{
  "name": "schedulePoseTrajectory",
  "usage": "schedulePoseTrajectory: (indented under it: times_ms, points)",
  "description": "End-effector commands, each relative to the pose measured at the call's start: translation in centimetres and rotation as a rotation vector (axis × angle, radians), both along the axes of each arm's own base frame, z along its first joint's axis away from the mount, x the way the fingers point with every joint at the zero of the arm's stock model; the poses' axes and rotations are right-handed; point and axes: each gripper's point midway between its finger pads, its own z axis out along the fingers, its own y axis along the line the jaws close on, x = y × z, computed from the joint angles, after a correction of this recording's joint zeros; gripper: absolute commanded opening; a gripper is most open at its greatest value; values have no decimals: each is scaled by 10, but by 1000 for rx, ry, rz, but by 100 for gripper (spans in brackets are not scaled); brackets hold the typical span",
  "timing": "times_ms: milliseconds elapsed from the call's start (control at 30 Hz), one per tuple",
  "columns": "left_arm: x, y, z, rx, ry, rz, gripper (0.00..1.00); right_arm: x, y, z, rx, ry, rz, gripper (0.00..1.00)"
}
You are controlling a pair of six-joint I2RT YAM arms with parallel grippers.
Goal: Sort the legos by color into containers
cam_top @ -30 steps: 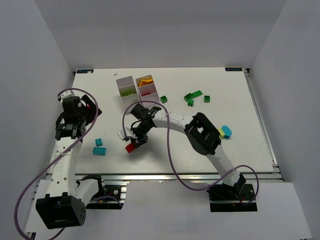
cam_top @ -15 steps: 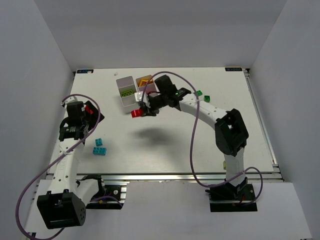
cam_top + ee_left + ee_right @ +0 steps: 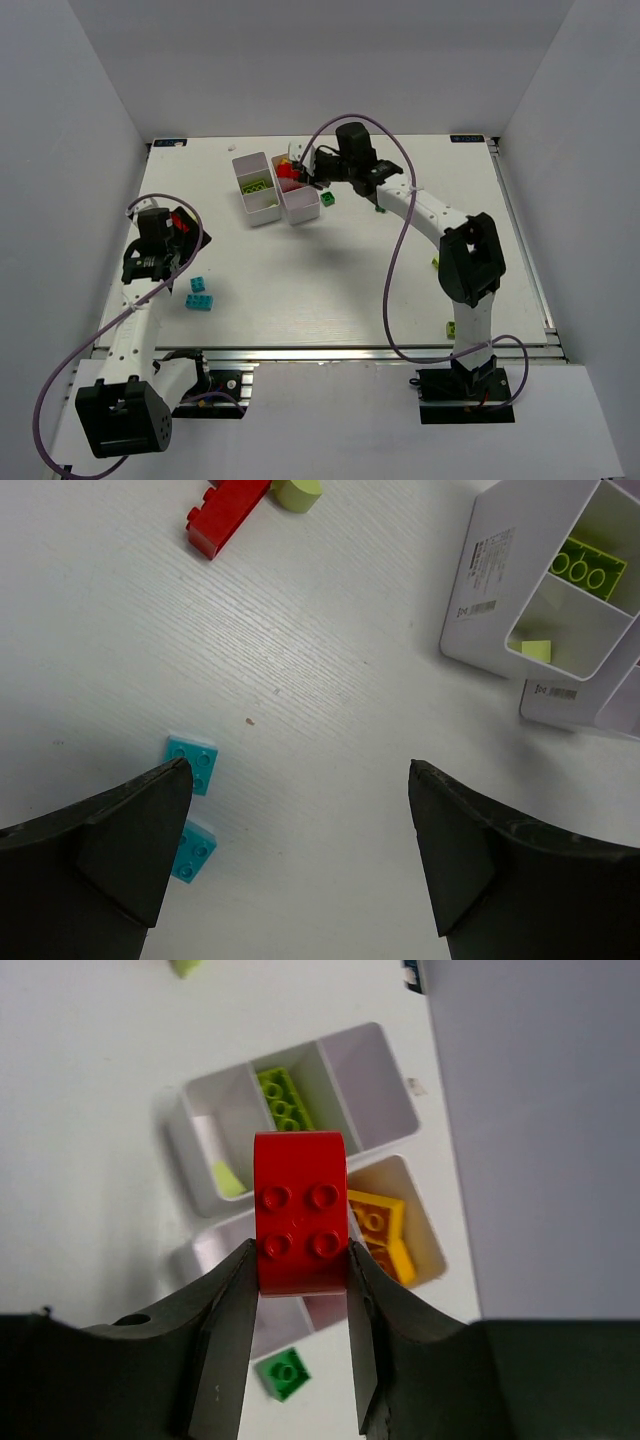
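My right gripper (image 3: 300, 1252) is shut on a red lego (image 3: 300, 1210), studs facing the camera. It hangs over the middle of a white container (image 3: 215, 1247) whose end compartment holds yellow legos (image 3: 385, 1230). The second container (image 3: 367, 1075) beside it holds a lime lego (image 3: 283, 1100) and a small lime piece (image 3: 228, 1178). From above, the red lego (image 3: 288, 172) and right gripper (image 3: 300, 170) are at the far end of the right container (image 3: 299, 204). My left gripper (image 3: 300, 770) is open above bare table, with two cyan legos (image 3: 192, 763) by its left finger.
A dark green lego (image 3: 283, 1373) lies on the table just beside the containers. Another red lego (image 3: 230, 515) and a lime piece (image 3: 297, 492) lie beyond the left gripper. More green legos (image 3: 380, 208) are partly hidden under the right arm.
The right arm has carried the red lego from the middle of the table back to above the containers. The left arm has hardly moved and stays open.
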Motion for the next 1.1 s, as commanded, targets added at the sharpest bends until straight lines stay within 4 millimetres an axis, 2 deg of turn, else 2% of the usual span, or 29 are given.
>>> schedulePoseTrajectory:
  times_ms: [0,200,233,300,733,1067]
  points:
    - [1,0,4,-9,-28,3,98,36,0,32,49,-163,-65,0]
    - [0,0,0,-10,-23,3,98,66,-3,20,-7,-272,-111,0]
    - [0,0,-2,-11,-20,3,98,70,-2,25,-9,-292,-115,0]
    - [0,0,-3,-11,-17,3,98,77,-3,17,-33,-308,-117,0]
    - [5,1,-9,-12,-7,-4,98,74,-5,-34,-131,-282,-78,0]
    - [7,2,-10,-12,-5,0,98,81,-1,-52,-162,-291,-71,2]
